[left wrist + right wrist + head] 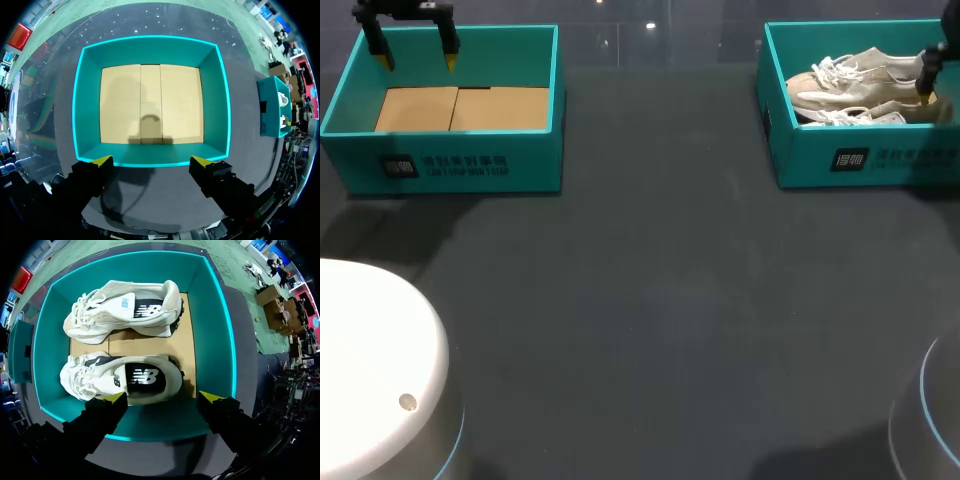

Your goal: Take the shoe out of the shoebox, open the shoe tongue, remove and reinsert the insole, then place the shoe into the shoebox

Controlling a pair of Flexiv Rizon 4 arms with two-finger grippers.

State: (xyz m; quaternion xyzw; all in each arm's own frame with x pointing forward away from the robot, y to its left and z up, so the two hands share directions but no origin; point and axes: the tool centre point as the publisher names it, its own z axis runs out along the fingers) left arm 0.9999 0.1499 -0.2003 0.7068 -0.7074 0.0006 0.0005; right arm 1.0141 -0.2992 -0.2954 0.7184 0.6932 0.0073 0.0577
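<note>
White rounded robot base [370,370] is sitting nearest the camera in the head view, at the near left corner of the dark grey table [650,300]. At the far left corner an empty teal shoebox [440,165] with a brown cardboard floor [460,108] is standing. The left gripper [417,62] is hovering over its far wall, fingers wide apart and holding nothing. At the far right corner a second teal shoebox [860,160] is holding a pair of off-white lace-up sneakers [850,85]. The right gripper [928,88] is hanging over its right end, only partly in view.

Left wrist view: the left gripper [151,161] is hanging wide open above the near wall of the empty teal shoebox [150,50].

Right wrist view: the right gripper [164,399] is hanging wide open and empty above the second teal shoebox [217,340]. The sneakers are lying side by side, toes pointing the same way. The nearer sneaker [125,380] is lying just ahead of the fingers, and the farther sneaker [125,310] along the opposite wall.

Step in hand, by judgement: taking the shoe out, with no grasp made yet. The next move is calling for the right gripper to descend, straddle the nearer sneaker near its heel, close firmly, and lift it clear of the wall.
</note>
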